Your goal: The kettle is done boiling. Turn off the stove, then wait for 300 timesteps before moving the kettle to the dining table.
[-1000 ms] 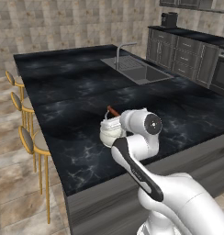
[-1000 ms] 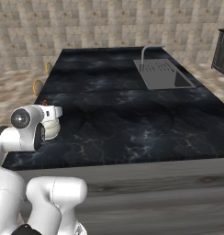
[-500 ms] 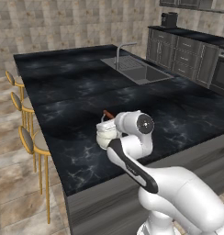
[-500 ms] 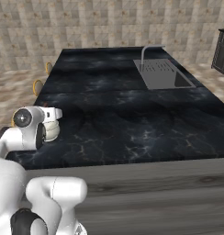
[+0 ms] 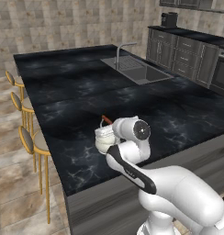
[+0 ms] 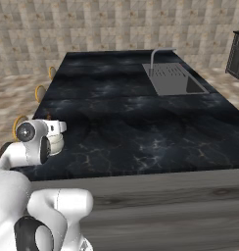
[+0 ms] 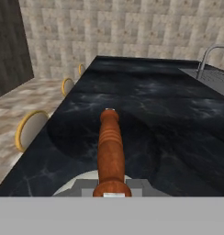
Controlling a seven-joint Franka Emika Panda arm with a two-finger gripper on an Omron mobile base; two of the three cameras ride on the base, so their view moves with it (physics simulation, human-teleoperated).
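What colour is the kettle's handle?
Red-orange; the kettle's handle shows best in the hand view.

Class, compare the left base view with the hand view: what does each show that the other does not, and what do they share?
Left base view alone: the white Franka arm, dark grey cabinets along the far wall, and the small white-silver kettle's rounded body resting on or just above the marble.

Hand view alone: the kettle's red-orange handle seen lengthwise from close up, and a dark panel at the left edge.

Both: the long island's glossy black white-veined marble top, its faucet and the gold-framed stools.
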